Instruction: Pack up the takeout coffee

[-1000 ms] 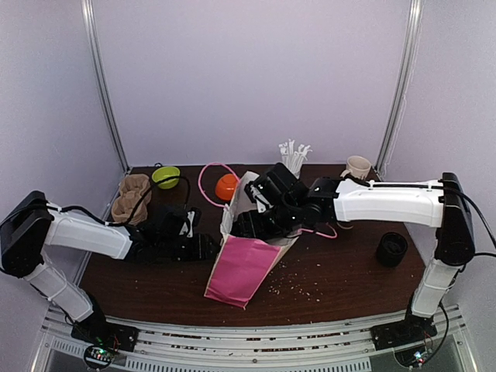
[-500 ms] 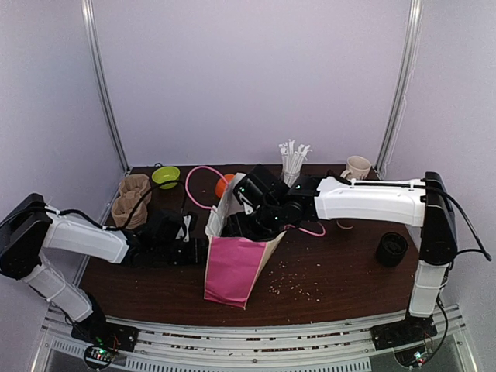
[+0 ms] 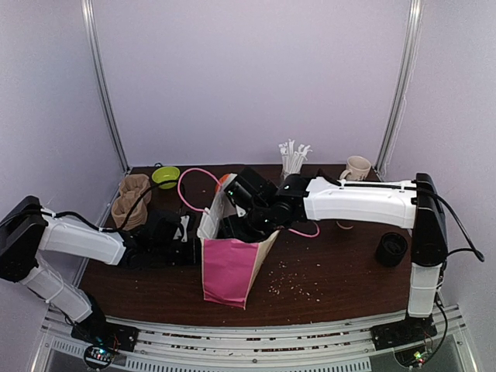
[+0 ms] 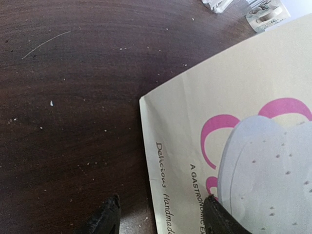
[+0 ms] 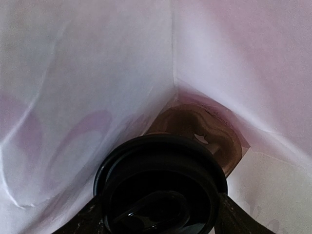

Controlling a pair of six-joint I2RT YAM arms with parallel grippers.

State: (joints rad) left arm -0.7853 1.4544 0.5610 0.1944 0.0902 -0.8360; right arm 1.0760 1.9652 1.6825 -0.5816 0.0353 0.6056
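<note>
We start with the dark wooden table, speckled with pale crumbs near its front edge. The right arm stretches from the right side towards the middle, and the left arm lies low along the left side. Between them stands a paper bag, pink on its near face and cream on its sides, with its mouth open at the top. The right arm's wrist dips into that mouth.

Inside the bag, the right gripper is clamped on the takeout coffee. Its black lid fills the gap between the two fingers, above the bag's floor. In the far corner of the floor lies a brown moulded piece.

The left gripper sits just left of the bag with its fingertips apart, holding nothing. The bag's printed edge runs between them, and we cannot tell whether they touch it.

Brown cup carriers sit at the far left. A black stack of lids stands near the right edge, and a cream mug is at the far right. White straws stand at the far edge, and a green bowl lies far left.
</note>
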